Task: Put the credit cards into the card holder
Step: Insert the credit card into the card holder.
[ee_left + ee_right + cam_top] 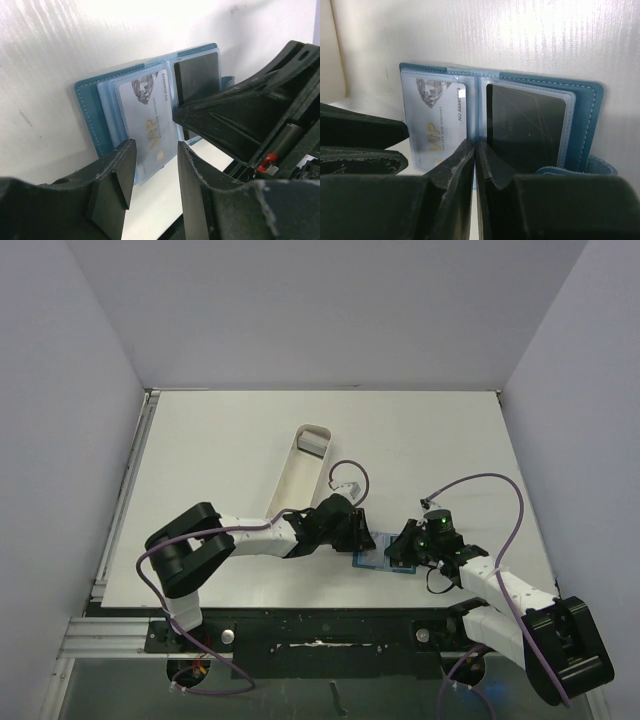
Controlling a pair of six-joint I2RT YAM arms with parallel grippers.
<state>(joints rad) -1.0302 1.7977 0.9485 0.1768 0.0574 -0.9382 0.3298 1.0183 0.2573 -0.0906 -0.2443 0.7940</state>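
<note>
- The card holder (375, 558) lies opened flat on the white table (450, 440), teal cover down and its lighter blue inside facing up.
- Its clear pockets are filled on both leaves. A grey card (437, 120) printed "VIP" sits in the pocket on one side of the holder's middle fold.
- A black card (525, 125) sits in the pocket on the other side of that fold. Both cards lie flat and fully within the holder's outline.
- The holder's snap tab (590, 167) sticks out at the near corner on the black-card side, as the right wrist camera sees it.
- The left gripper (155, 160) is at the holder's grey-card side, low over the table. It is released: its two fingers stand apart, with the edge of the holder showing through the gap and nothing visibly between the pads.
- The right gripper (475, 150) is over the holder, at the middle fold. It is clenched, with the fingertips almost meeting. I cannot tell whether they pinch a pocket edge or only touch it.
- The two grippers are close together.
- A long white tray (295, 480) lies beyond the holder on the left arm's side, apart from it, with something small and grey (315, 441) at its far end.
</note>
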